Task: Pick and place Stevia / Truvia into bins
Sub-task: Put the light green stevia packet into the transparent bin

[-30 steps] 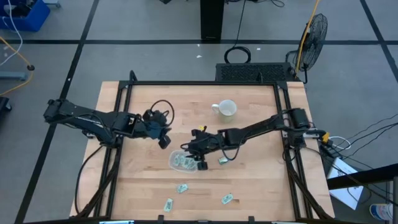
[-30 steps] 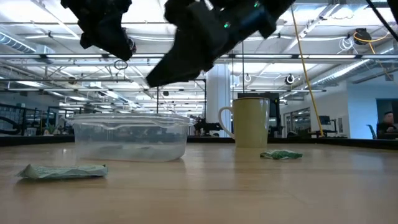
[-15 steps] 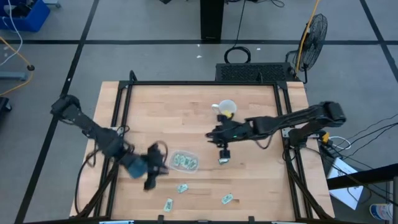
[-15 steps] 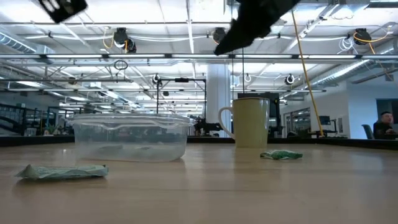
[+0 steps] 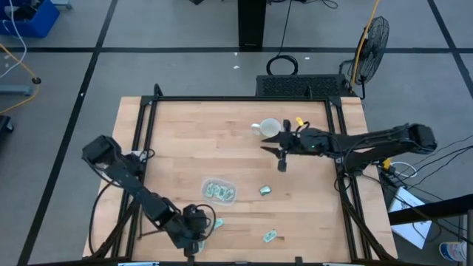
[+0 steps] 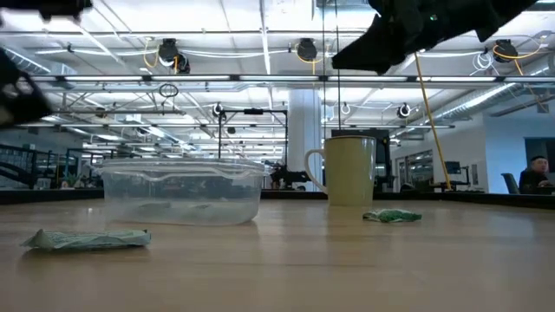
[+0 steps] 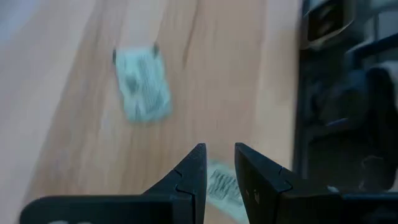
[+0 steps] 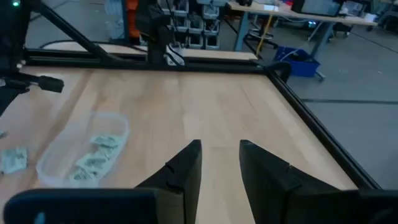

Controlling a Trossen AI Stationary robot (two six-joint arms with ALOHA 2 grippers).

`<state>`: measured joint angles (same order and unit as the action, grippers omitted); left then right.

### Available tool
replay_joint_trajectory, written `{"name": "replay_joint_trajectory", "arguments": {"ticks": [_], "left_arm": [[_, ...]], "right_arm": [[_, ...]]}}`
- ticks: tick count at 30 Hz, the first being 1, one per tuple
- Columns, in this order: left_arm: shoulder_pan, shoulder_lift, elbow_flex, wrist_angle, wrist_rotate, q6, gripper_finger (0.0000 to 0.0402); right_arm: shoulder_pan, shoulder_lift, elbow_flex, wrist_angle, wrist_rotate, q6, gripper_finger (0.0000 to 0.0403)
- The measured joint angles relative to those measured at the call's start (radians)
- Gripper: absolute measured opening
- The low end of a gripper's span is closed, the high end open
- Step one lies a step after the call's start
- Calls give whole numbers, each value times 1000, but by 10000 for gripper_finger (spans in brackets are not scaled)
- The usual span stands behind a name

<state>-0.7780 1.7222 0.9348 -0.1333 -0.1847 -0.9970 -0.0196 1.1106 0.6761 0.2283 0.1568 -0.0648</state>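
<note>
Stevia packets, pale green and white, lie just ahead of the left gripper, whose fingers stand slightly parted over the table's near edge; its wrist view shows one packet flat, print up. The high and right wrist views show more packets inside the clear bin, between both grippers. The right gripper, fingers narrowly apart and empty, hangs beside the white mug.

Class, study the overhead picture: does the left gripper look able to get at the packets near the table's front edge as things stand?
Probably yes. The left gripper hangs at the front edge, right beside two loose packets, fingers slightly apart, and nothing stands between.
</note>
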Motion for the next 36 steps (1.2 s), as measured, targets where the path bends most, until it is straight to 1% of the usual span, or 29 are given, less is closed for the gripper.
{"name": "replay_joint_trajectory", "arguments": {"ticks": [5, 8, 12, 17, 19, 23, 24, 27, 31, 36], "left_arm": [[3, 58, 0, 6, 57, -22, 88], [4, 79, 0, 6, 103, -54, 88], [4, 102, 2, 12, 124, -64, 88], [5, 119, 5, -14, 142, -30, 85], [5, 120, 5, -34, 144, -23, 73], [5, 122, 5, -55, 148, -3, 17], [6, 122, 5, -58, 150, -3, 10], [15, 122, 5, -63, 156, 10, 8], [28, 89, 1, -79, 156, 59, 5], [54, 11, -6, -132, 76, 64, 3]], "right_arm": [[-14, -52, -23, -3, 0, -2, 100], [-14, -61, -25, -2, -1, -24, 100], [-13, -64, -27, -5, -2, -31, 100], [-13, -64, -27, -8, -3, -30, 100], [-13, -64, -27, -8, -3, -30, 100], [-13, -64, -27, -9, -3, -30, 100], [-13, -64, -27, -10, -3, -30, 100], [-13, -64, -27, -10, -3, -31, 100], [-13, -64, -27, -11, -3, -33, 100], [-13, -64, -26, -15, -3, -34, 100]]}}
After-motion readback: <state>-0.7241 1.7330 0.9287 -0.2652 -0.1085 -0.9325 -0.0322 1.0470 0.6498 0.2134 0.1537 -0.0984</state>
